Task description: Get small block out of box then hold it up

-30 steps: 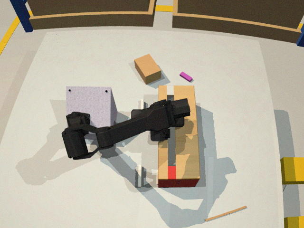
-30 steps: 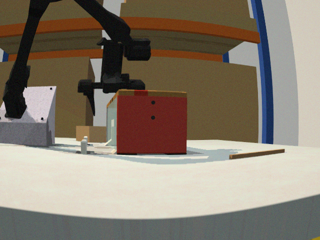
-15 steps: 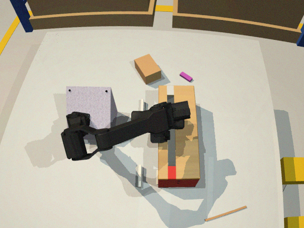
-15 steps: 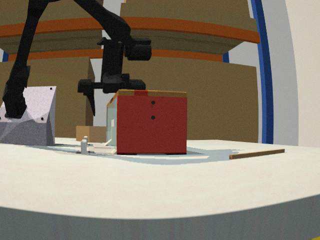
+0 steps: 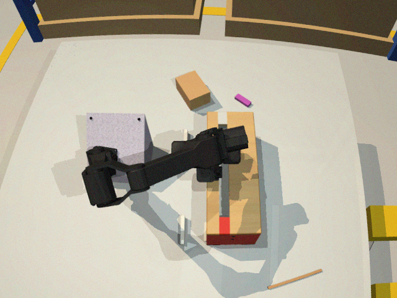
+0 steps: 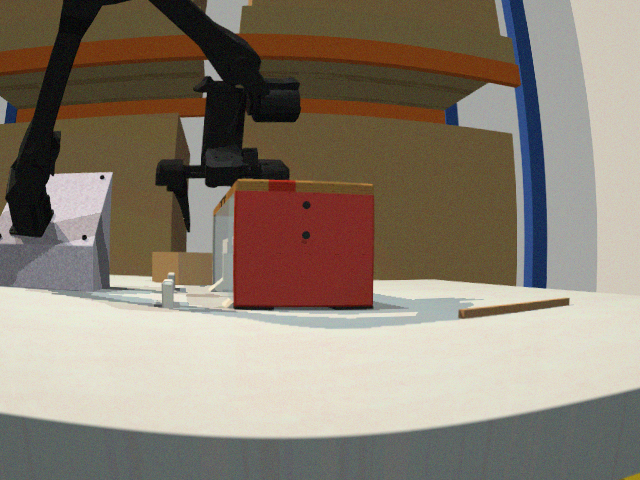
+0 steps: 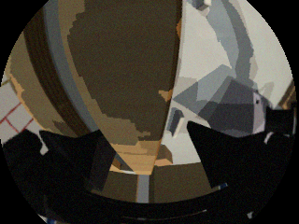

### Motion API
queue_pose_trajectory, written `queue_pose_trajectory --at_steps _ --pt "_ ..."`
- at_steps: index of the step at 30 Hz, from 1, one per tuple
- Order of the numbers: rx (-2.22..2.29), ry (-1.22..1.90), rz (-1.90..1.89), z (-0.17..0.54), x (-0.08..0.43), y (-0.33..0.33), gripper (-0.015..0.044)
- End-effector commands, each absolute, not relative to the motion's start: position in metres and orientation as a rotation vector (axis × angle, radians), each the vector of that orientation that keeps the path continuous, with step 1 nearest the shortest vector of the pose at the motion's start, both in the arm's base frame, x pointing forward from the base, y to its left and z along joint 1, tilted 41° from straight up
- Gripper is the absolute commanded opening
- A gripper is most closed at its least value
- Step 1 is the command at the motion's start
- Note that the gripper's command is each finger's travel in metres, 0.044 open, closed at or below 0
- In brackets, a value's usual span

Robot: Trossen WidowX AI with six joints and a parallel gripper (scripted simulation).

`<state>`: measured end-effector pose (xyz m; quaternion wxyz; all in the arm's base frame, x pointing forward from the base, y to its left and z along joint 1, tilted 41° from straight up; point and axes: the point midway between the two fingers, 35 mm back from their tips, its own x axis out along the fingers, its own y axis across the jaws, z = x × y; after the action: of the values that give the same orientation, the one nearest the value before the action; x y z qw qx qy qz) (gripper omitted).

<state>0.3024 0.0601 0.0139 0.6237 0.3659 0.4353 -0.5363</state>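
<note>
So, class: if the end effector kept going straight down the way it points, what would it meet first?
Probably the box's tan top edge: the open, empty end effector straddles it, one finger outside the front. Depth is unclear.
</note>
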Motion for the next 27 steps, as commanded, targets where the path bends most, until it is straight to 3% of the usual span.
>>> queue_pose_trajectory --at_steps 1,27 --pt "0.846 1.004 -1.236 0.01 0.301 0.063 0.04" --pt "0.847 1.005 -1.236 -0.007 0.298 0.083 0.04"
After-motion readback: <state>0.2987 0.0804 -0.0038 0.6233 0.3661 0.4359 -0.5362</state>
